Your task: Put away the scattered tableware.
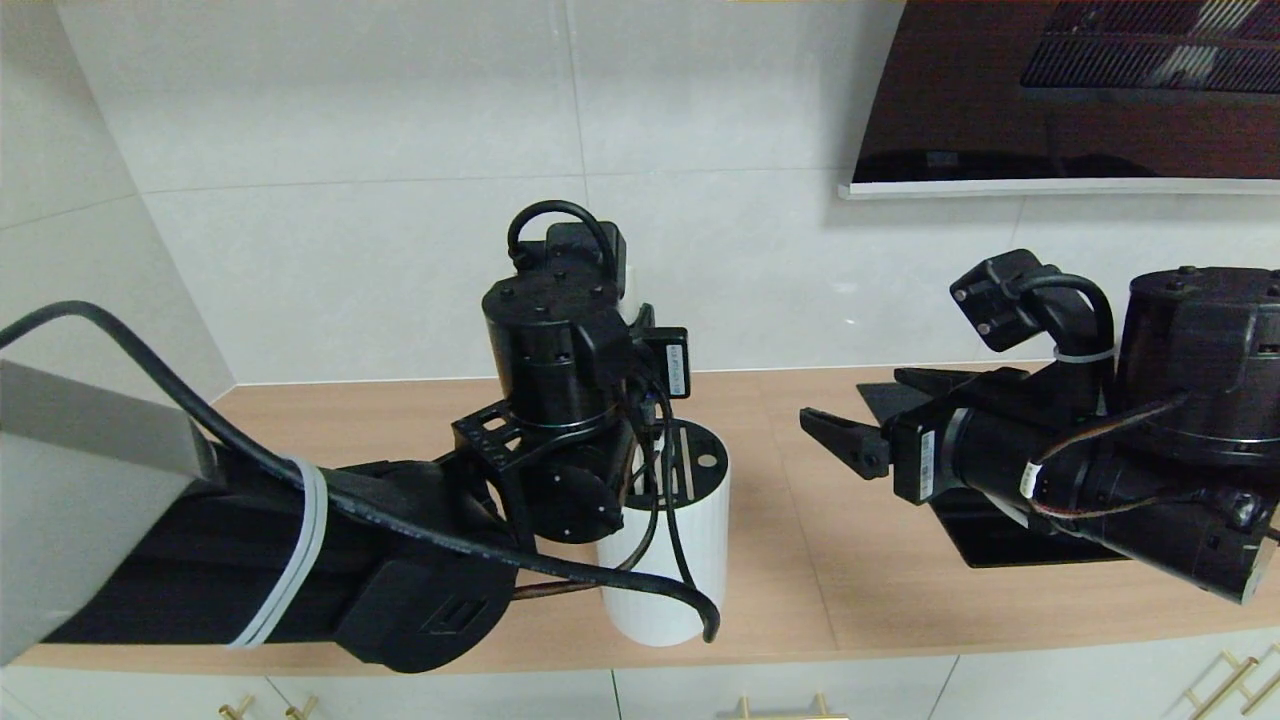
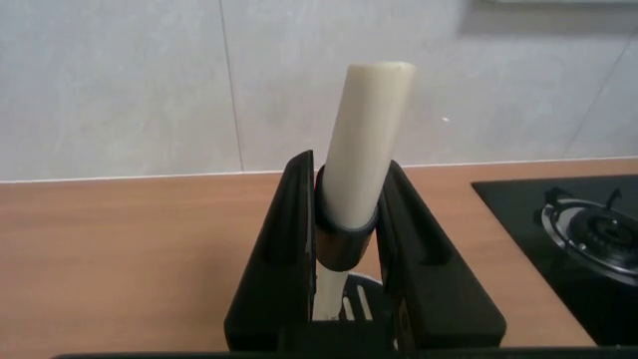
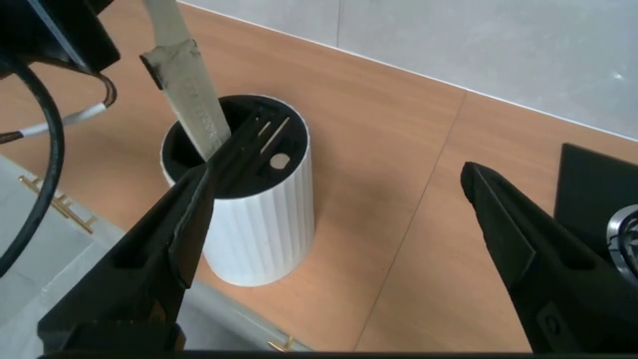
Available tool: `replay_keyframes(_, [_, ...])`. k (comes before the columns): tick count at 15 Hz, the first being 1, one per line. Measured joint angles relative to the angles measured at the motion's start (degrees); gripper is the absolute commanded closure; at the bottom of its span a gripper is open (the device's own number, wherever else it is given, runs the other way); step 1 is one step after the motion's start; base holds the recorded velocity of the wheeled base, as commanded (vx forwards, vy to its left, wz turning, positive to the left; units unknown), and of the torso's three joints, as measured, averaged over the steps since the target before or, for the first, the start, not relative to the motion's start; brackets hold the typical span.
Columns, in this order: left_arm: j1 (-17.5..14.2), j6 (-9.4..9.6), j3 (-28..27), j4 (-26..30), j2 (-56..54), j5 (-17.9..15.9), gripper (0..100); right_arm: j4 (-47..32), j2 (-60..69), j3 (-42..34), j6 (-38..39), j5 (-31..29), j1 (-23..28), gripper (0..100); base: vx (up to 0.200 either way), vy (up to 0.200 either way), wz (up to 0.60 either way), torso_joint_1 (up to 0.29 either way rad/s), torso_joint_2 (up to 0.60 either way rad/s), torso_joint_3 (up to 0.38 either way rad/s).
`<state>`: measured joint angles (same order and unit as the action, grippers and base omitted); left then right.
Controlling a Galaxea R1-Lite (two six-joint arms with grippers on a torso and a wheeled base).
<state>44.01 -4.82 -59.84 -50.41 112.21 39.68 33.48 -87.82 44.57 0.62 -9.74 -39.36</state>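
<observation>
My left gripper [image 2: 349,165] is shut on the cream handle [image 2: 369,130] of a utensil, held upright with a dark band at the fingers. It hangs right over a white ribbed holder [image 1: 665,570] with a black slotted top [image 3: 254,140]. In the right wrist view the utensil's lower end [image 3: 194,95] slants down into the holder's opening. To the holder's right, my right gripper [image 1: 850,393] stands open above the counter with nothing between its fingers [image 3: 150,259].
The holder stands near the front edge of a wooden counter [image 1: 400,420] against a tiled wall. A black stove top [image 1: 1000,530] with a burner [image 2: 598,224] lies on the right, under a range hood [image 1: 1080,90]. Bare counter lies between holder and stove.
</observation>
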Motion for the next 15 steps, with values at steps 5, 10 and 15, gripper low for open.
replay_keyframes(5, [0.0,0.28,0.3,1.6,-3.9,0.1,100,0.3,-0.3,0.0,0.0,0.0,0.0,0,0.0,0.0,0.0,0.0,0.0,0.0])
replay_keyframes(10, [0.0,0.39,0.1,0.9,-6.6,0.1,100,0.3,-0.5,0.0,0.0,0.0,0.0,0,0.0,0.0,0.0,0.0,0.0,0.0])
replay_keyframes(15, [0.3,0.39,0.6,0.9,-6.9,0.1,100,0.3,-0.5,0.0,0.0,0.0,0.0,0,0.0,0.0,0.0,0.0,0.0,0.0])
